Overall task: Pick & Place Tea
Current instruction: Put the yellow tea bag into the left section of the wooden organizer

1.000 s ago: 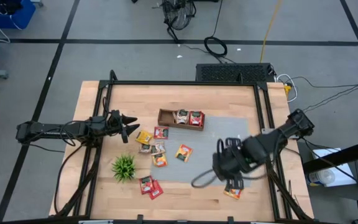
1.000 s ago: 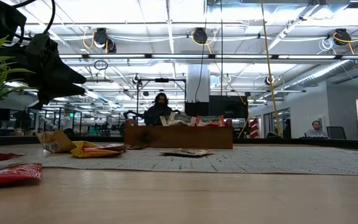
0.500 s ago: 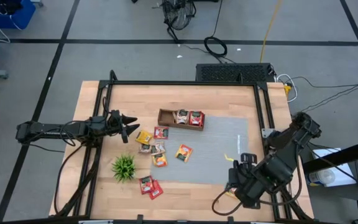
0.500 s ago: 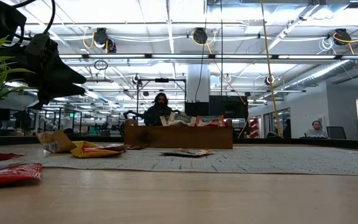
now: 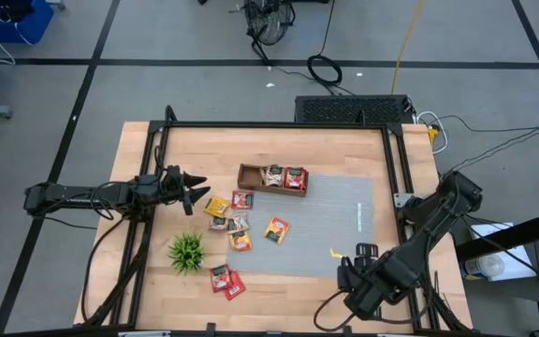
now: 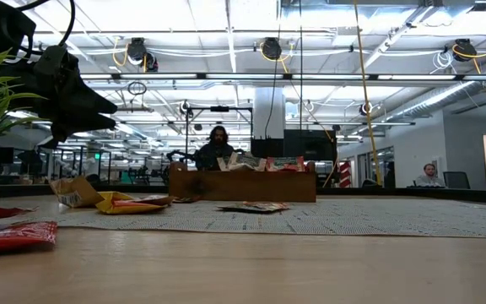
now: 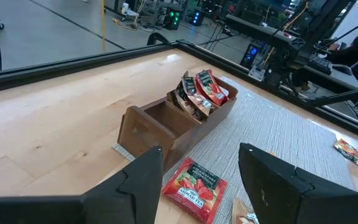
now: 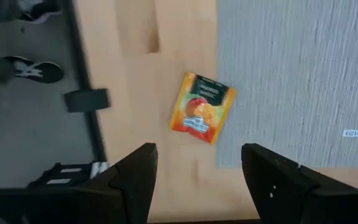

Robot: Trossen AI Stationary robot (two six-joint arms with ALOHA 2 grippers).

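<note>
Several small tea packets point(image 5: 240, 223) lie loose on the table and the grey mat point(image 5: 330, 220). A few more stand in the wooden tray point(image 5: 251, 175), seen close in the left wrist view as the tray point(image 7: 166, 124) with packets point(image 7: 201, 90). My left gripper point(image 5: 200, 190) hovers open left of the tray, with a red packet point(image 7: 194, 186) ahead of its fingers. My right gripper point(image 8: 197, 149) is open and points down over one orange packet point(image 8: 201, 116). That packet lies flat on the bare wood beside the mat's edge. In the high view the right gripper point(image 5: 349, 279) hides it.
A small green plant point(image 5: 186, 251) stands near the table's near-left part, with two red packets point(image 5: 226, 281) beside it. A black frame runs around the table edge point(image 5: 396, 201). Cables hang off the right arm near the near edge. People sit in the room beyond the table.
My right arm has swung from over the mat's near-right part toward the table's near edge, ending above the orange packet on the wood. The packets have not moved.
</note>
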